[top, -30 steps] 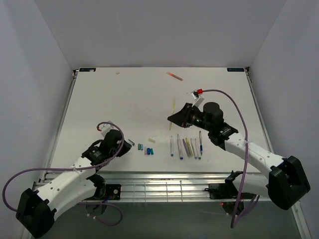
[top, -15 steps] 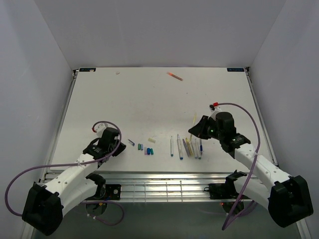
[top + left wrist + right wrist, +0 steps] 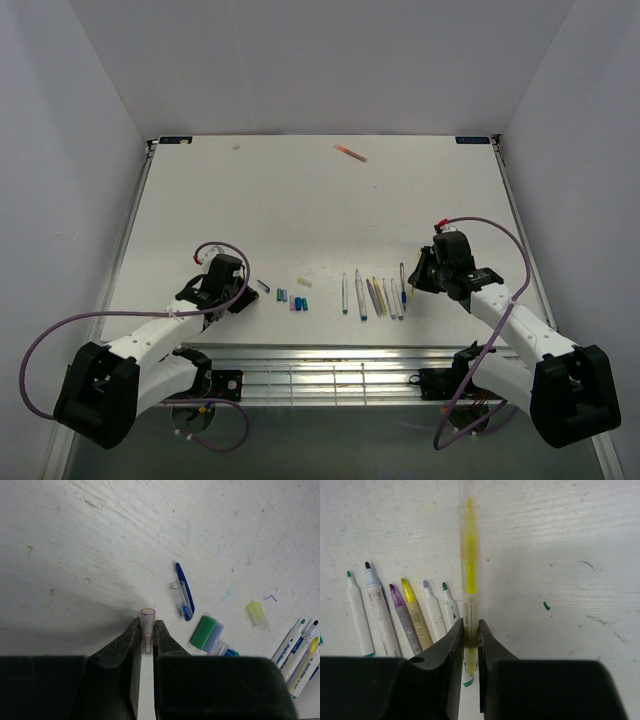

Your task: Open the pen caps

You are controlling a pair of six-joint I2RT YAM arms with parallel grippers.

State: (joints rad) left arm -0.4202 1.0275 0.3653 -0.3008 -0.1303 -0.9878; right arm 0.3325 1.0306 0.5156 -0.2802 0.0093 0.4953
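My left gripper [image 3: 147, 625] is shut on a small clear, purple-tinted pen cap [image 3: 147, 619] that stands out past its fingertips, low over the table. Loose pen caps lie to its right: a clear blue one with a clip [image 3: 182, 594], a green one [image 3: 202, 631], a pale purple one [image 3: 215, 634] and a yellow one [image 3: 257, 615]. My right gripper [image 3: 470, 627] is shut on a yellow highlighter pen [image 3: 469, 575], which points away from it. Uncapped pens [image 3: 405, 615] lie in a row just left of it. From above, the left gripper [image 3: 243, 296] sits left of the caps [image 3: 292, 296] and the right gripper [image 3: 415, 280] at the right end of the pens [image 3: 375, 295].
An orange pen [image 3: 351, 153] lies alone near the table's far edge. A pale cap [image 3: 304, 282] rests just behind the row of caps. The white table [image 3: 250, 200] carries ink marks. Grey walls close in both sides.
My right arm has swung from the middle of the table down and right, bringing the yellow pen to the right end of the pen row. The left gripper has barely shifted.
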